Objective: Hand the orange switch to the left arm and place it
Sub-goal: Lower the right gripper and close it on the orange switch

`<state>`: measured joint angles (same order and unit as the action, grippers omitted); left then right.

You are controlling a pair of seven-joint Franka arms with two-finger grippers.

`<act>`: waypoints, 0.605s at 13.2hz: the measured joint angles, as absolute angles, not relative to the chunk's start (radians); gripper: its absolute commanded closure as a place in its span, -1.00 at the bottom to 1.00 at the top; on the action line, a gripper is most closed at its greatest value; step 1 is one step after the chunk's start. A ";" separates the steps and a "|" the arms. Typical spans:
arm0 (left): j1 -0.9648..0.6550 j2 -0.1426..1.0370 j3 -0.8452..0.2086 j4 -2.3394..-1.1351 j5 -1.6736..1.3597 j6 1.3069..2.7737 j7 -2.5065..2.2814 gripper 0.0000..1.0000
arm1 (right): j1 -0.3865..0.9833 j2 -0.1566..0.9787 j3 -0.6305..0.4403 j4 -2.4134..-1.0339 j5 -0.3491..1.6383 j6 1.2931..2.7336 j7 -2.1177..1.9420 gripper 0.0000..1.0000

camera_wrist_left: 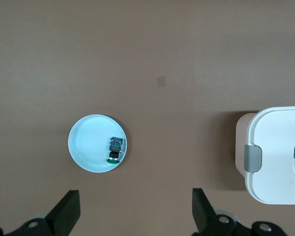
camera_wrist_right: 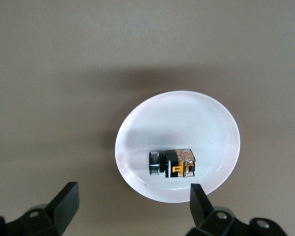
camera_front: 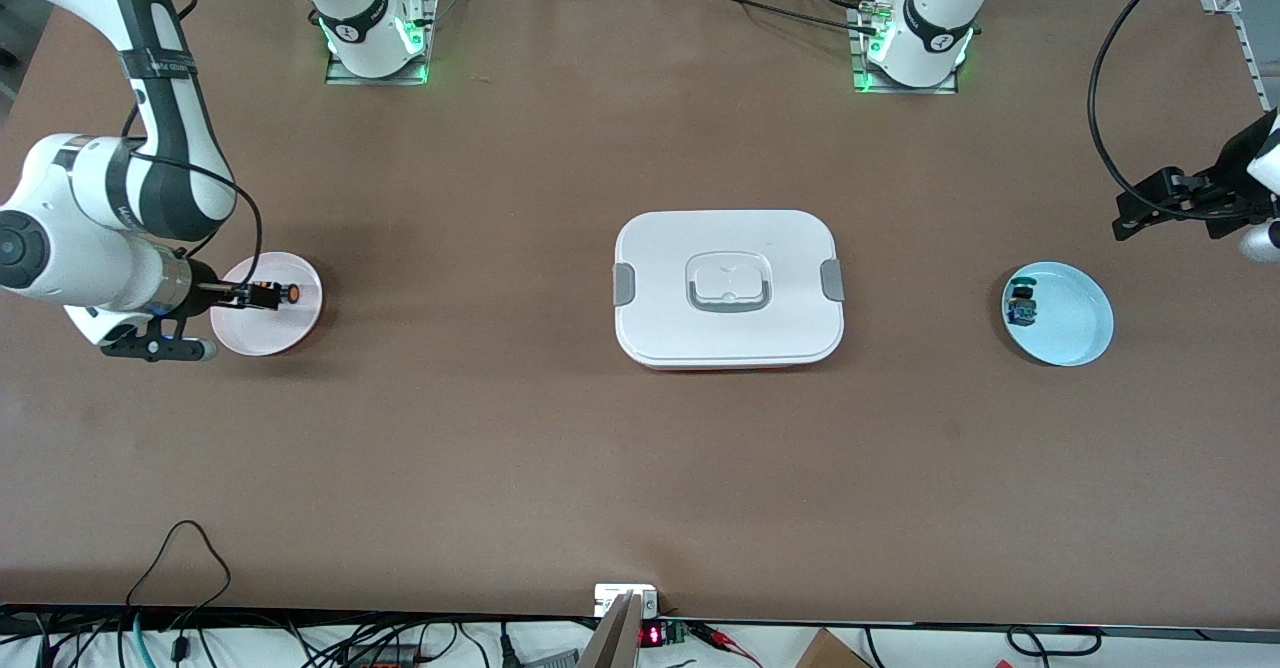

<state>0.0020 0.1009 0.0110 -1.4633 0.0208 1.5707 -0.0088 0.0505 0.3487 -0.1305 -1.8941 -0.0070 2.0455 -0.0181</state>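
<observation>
Step in hand: the pick. Orange switch (camera_wrist_right: pixel 171 162) lies on its side in pink plate (camera_front: pixel 300 323) at right arm's end of surface. Right hand (camera_wrist_right: pixel 130 204) hovers over it, fingers wide, holding nothing. Next: descend, close on body. Left hand (camera_wrist_left: pixel 136 209) waits wide near blue plate (camera_front: pixel 1075 333); box (camera_front: pixel 729 288) between plates. No readable writing.

Illumination is bright, even and overhead in the front view, dimmer in the wrist views. In the front view the table (camera_front: pixel 640 468) shows a matte finish with no glare; a soft shadow lies at the box's (camera_front: pixel 728 288) 6 o'clock edge, and a faint dark patch sits at 12 o'clock of the pink plate (camera_front: pixel 300 333). Green indicator light glows at both arm bases. The right wrist view is slightly soft, with a diffuse shadow at 11 o'clock of the white-looking plate (camera_wrist_right: pixel 187 118). The left wrist view is sharp at centre; the gripper fingers (camera_wrist_left: pixel 202 209) at its 6 o'clock edge are mildly blurred.
</observation>
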 measured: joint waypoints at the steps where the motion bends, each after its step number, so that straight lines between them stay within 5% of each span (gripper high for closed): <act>1: 0.002 0.101 0.011 -1.463 0.021 1.571 -0.009 -1.00 | 0.049 0.350 -0.131 -1.913 -0.007 2.054 -0.018 -1.00; 8: 0.002 0.101 0.011 -1.463 0.021 1.566 -0.009 -1.00 | 0.019 0.382 -0.132 -2.007 -0.035 2.229 -0.044 -1.00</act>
<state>0.0020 0.1009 0.0110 -1.4633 0.0208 1.5661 -0.0088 0.0194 0.3816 -0.1321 -2.0068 -0.0348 2.2288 -0.0440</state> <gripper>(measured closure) 0.000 0.000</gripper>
